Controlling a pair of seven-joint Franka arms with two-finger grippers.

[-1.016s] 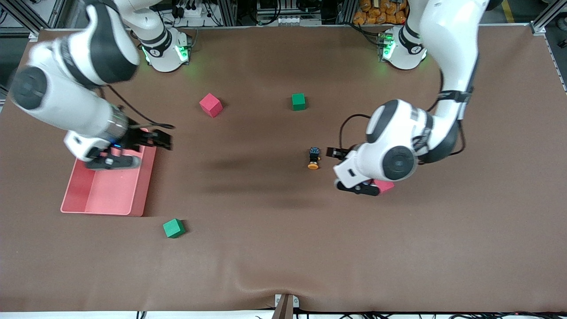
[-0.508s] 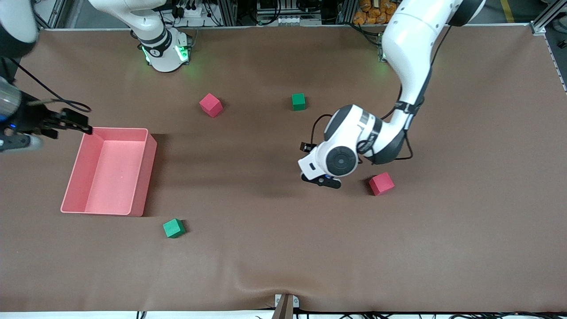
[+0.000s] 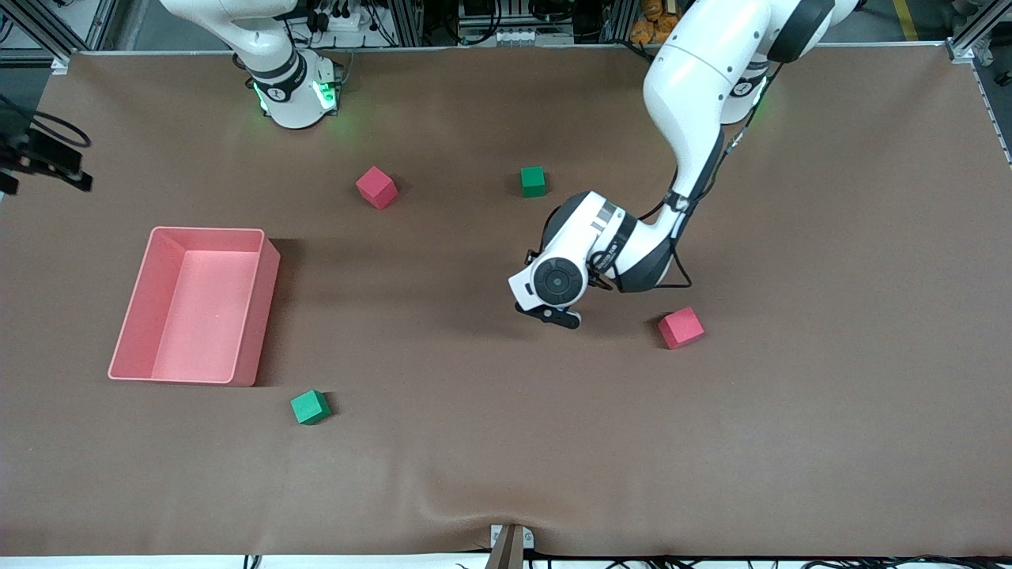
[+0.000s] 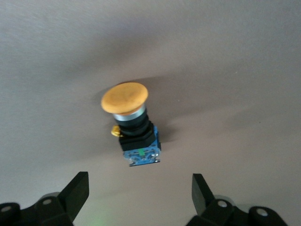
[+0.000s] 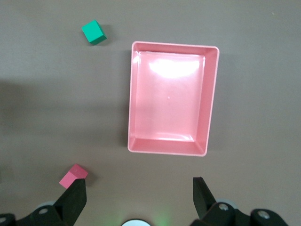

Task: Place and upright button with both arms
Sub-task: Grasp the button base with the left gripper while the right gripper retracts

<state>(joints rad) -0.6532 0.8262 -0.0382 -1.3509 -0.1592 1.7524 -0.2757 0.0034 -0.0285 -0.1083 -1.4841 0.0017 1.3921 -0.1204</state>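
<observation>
The button [image 4: 130,123] lies on its side on the brown table, with its orange cap, black body and blue base all in the left wrist view. My left gripper [image 4: 139,189] hangs just over it, open, and the button's blue end sits short of the gap between the fingers. In the front view the left arm's hand [image 3: 557,280] covers the button. My right gripper [image 5: 139,193] is open and empty, high over the table past the pink tray [image 5: 212,99] at the right arm's end.
The pink tray [image 3: 257,316] stands empty. A red cube [image 3: 375,187] and a green cube [image 3: 533,181] sit toward the bases. Another red cube [image 3: 681,327] lies close beside the left hand. A second green cube [image 3: 309,407] lies nearer the front camera than the tray.
The left arm swung from beside the red cube to over the button and now hides it in the front view. The right arm drew back from over the tray to the table's end.
</observation>
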